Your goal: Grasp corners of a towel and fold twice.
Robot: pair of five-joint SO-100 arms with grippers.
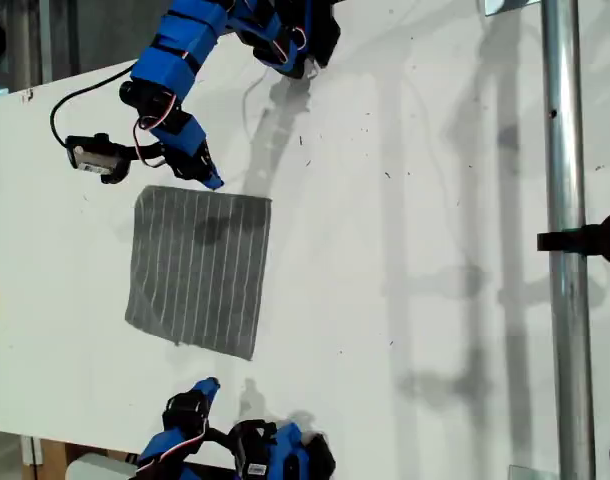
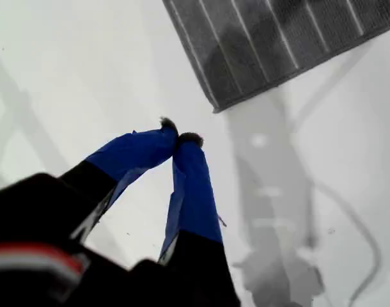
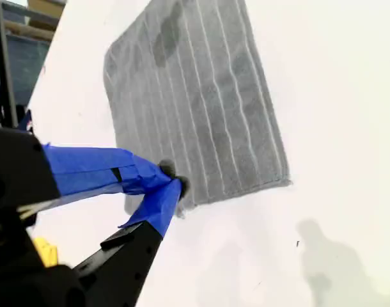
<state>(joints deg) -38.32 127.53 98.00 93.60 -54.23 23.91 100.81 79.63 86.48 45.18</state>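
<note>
Jaws of both grippers are drawn together with nothing between them. Exterior view: the towel (image 1: 200,270), soft grey with thin white stripes and roughly square, lies flat on the white table (image 1: 415,250) toward the exterior view's left. First wrist view: my first gripper (image 2: 177,137), blue-taped with dark tips, hovers near one rounded corner (image 2: 215,107). Second wrist view: my second gripper (image 3: 173,181) hangs over the towel's edge.

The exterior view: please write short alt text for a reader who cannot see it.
A grey striped towel lies flat and unfolded on a white table. One blue arm reaches in from the top of the exterior view, its tool just off the towel's upper edge; another blue arm waits at the bottom edge.
</note>
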